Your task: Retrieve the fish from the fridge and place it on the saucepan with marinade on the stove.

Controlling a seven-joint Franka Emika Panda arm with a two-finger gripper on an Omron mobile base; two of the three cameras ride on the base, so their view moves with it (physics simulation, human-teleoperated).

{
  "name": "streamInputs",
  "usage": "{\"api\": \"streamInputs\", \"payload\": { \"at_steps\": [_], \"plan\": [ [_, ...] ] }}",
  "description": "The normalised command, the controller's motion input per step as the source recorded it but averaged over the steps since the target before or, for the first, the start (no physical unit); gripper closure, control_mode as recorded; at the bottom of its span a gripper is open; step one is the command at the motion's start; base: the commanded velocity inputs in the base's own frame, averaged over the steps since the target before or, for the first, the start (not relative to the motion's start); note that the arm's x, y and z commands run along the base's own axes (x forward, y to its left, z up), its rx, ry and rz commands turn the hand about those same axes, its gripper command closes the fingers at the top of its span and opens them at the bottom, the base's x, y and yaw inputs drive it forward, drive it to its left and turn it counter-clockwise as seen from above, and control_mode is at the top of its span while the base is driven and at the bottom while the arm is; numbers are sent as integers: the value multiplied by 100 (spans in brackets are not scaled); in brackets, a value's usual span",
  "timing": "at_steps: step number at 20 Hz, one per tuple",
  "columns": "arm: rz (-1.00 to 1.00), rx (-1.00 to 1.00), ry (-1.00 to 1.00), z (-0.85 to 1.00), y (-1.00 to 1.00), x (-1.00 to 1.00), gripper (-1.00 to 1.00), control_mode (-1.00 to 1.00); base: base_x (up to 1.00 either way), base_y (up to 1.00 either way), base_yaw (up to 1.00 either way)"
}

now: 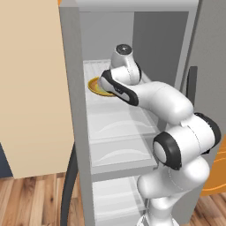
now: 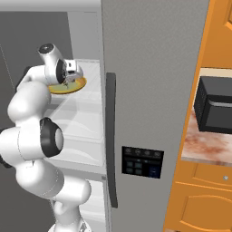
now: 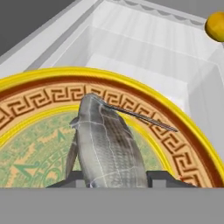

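Note:
The fish, slim and grey-silver, lies on a round yellow-orange plate on a white shelf inside the open fridge. My gripper reaches down over the plate, and its two dark fingertips press against the fish's sides, shut on it. From the base, the plate shows partly behind my wrist, and the gripper hangs just over the plate. The fish rests on the plate. The saucepan with marinade and the stove are out of view.
A tiny orange-yellow ball sits at the back of the same shelf. White shelves and drawers lie below. The fridge's closed grey door with its dark bar handle stands to my right, then a black microwave on a counter.

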Motion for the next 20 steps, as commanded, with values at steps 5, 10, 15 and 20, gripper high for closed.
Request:
{"api": "streamInputs", "payload": {
  "at_steps": [5, 10, 15, 20],
  "plan": [
    [0, 0, -4, 0, 0, 0, 100, -100, 0, 0, 0],
    [-1, 0, 0, 20, 0, -58, 100, -100, 0, 0, 0],
    [-9, 1, 0, 69, -2, -100, 100, -100, 0, 0, 0],
    [-12, 0, 0, 35, -37, -100, 100, -100, 0, 0, 0]
  ]
}}
